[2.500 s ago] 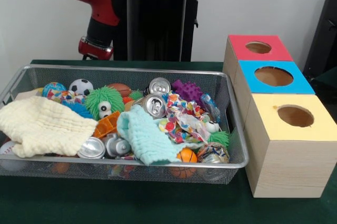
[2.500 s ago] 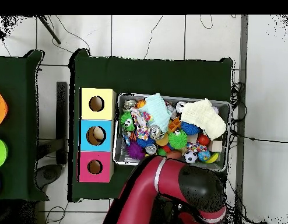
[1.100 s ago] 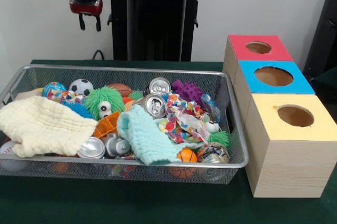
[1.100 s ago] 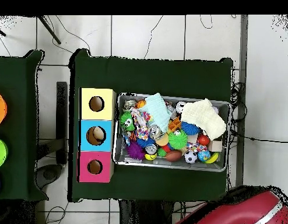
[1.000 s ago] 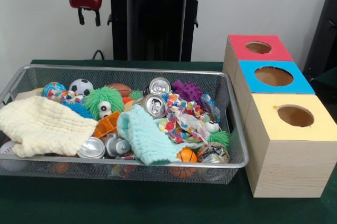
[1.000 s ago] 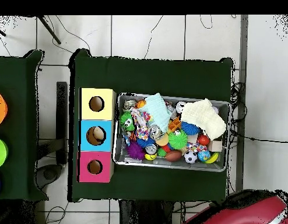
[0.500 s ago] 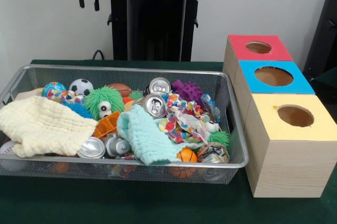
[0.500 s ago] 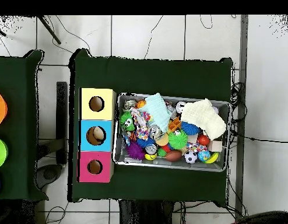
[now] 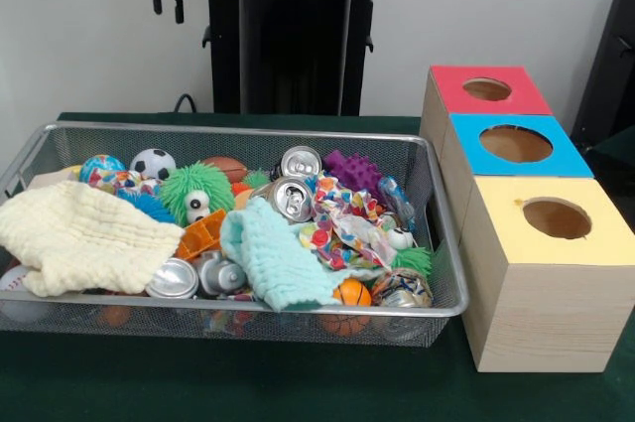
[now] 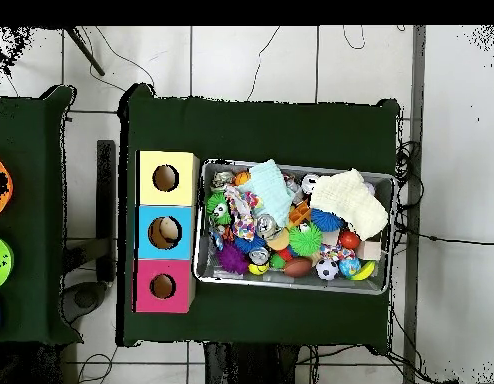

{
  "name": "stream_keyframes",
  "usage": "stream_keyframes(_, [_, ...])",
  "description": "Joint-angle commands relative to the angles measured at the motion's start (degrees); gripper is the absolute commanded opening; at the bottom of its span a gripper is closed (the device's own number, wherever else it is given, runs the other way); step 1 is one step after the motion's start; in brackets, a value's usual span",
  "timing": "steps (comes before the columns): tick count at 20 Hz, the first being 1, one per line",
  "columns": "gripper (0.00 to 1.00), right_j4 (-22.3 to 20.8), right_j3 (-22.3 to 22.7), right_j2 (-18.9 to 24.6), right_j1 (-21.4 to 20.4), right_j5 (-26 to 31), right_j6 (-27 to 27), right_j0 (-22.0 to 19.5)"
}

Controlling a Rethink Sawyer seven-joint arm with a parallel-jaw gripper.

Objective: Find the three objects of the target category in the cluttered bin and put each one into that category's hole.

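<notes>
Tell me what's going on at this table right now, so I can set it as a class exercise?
Nothing is being handled at this moment. The gripper hangs behind the table, empty, its fingers slightly apart, well clear of the bin. The bin is full of balls, cans and cloths. Beside it stand three wooden boxes, red-topped, blue-topped and yellow-topped, each with a round hole.

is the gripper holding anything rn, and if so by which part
Nothing is held: the red and black gripper hangs empty, behind the silver wire mesh bin.
</notes>
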Motion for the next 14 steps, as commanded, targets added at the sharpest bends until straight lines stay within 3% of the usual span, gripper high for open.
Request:
stream_keyframes(1, [1.00,7.2,-5.2,2.6,12.8,-7.2,-16.4,0.3])
stream_keyframes(9, [1.00,8.7,-5.5,1.2,15.8,-10.0,-14.4,3.0])
stream_keyframes(14, [1.00,9.7,-6.7,-0.4,18.7,-12.4,-15.7,1.1])
